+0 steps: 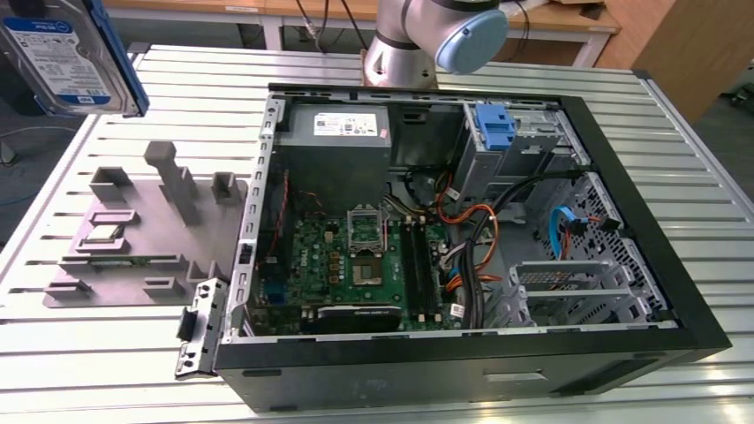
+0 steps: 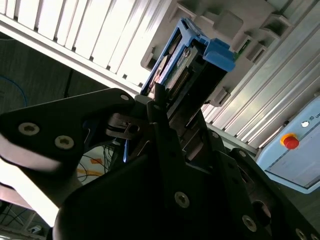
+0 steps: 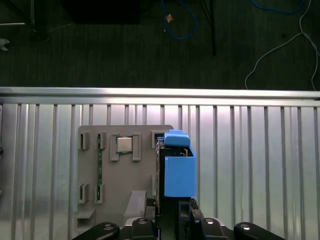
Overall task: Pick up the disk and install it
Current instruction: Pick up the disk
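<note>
**Exterior view: disk held in the air, well apart from the open computer**

On my screen the biggest thing is the table, made of ribbed, bright aluminium slats. On it lies the computer case, a black box with its side off. Inside I see bare grey sheet metal, a green circuit board, a grey power supply and a blue plastic bracket. Loops of orange and black cables drape beside a perforated metal cage. The arm, smooth silver with a pale blue cap, rises behind the case.

To the exterior view's left of the case sits a matt grey plastic tray with upright posts and pockets. One pocket holds a square silver chip.

The disk hangs at the exterior view's upper left, off the table. It is a flat silver-metal slab with a white-and-blue label and a blue rail down its side. In the first wrist view I see it edge-on over the tray.

In both wrist views the gripper has its black fingers clamped on the disk.
</note>
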You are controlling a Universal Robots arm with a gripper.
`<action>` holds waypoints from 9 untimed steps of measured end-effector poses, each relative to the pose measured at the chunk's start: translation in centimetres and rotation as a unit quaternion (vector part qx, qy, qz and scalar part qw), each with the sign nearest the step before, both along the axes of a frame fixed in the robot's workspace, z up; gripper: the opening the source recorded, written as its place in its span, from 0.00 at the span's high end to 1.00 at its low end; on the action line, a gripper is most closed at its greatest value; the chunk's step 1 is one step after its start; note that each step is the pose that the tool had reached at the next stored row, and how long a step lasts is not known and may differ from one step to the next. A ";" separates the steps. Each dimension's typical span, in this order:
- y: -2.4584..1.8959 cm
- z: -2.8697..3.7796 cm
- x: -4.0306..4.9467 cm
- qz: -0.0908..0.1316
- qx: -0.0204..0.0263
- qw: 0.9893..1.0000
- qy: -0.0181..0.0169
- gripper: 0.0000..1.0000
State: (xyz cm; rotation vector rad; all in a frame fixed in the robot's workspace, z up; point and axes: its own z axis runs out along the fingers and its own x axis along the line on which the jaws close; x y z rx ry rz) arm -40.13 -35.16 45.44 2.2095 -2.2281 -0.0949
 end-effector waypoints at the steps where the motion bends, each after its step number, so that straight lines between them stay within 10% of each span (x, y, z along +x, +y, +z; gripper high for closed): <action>1: 0.00 0.00 0.00 0.000 0.000 1.000 0.000 0.65; 9: 0.00 0.10 0.00 0.000 0.001 1.000 0.000 0.65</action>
